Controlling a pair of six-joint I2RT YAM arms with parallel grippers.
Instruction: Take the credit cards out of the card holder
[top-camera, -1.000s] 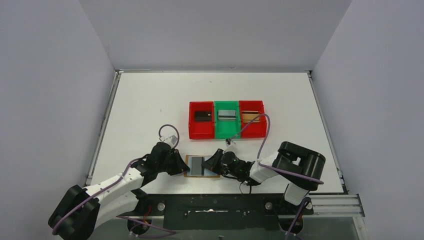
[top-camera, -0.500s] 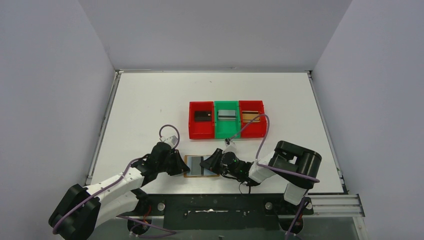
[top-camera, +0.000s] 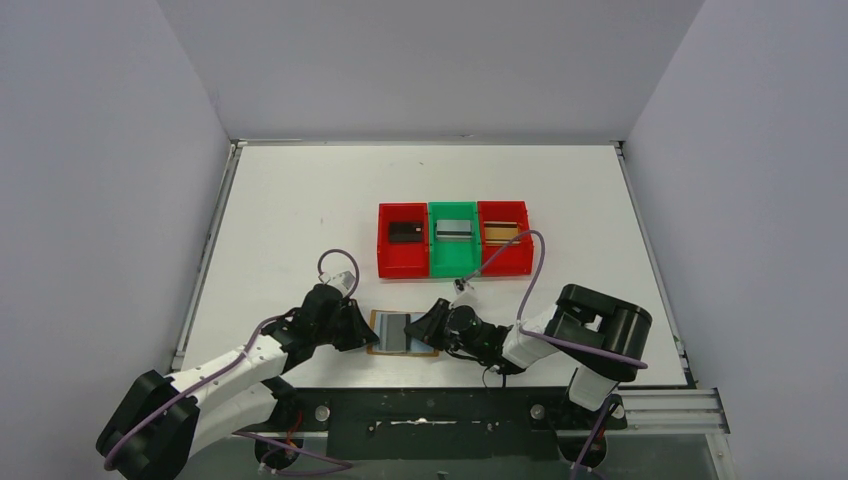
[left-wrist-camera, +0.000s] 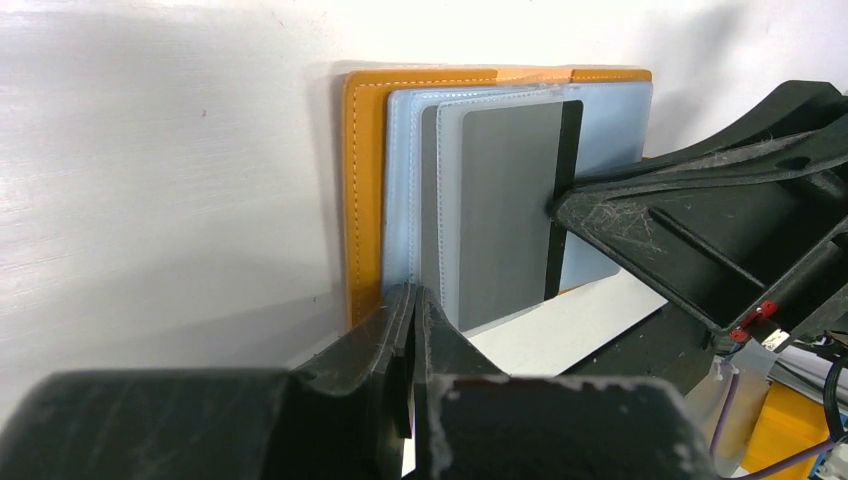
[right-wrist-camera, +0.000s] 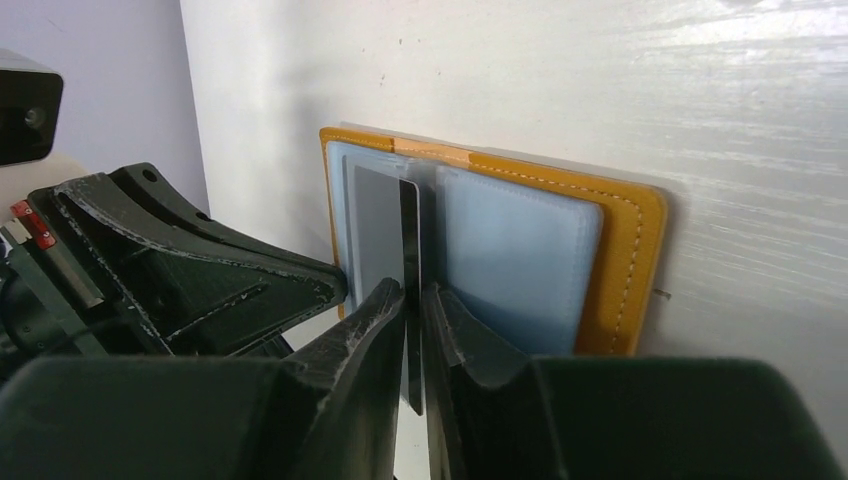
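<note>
Right arm (top-camera: 598, 322) has shifted slightly rightward; right gripper (right-wrist-camera: 412, 295) clamps one grey card (left-wrist-camera: 500, 200) in card holder (left-wrist-camera: 362, 180), left gripper (left-wrist-camera: 413, 297) has its jaws together; three bins (top-camera: 452, 264) mid-frame.

Pale grey-lilac walls (top-camera: 430, 60) enclose the white table (top-camera: 290, 210) on three sides; the light is soft and even.

bright even light, blurred foregrounds

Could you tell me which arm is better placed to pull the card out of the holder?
Right: the right claw pinches the grey card; the left claw sits shut against the card holder.
</note>
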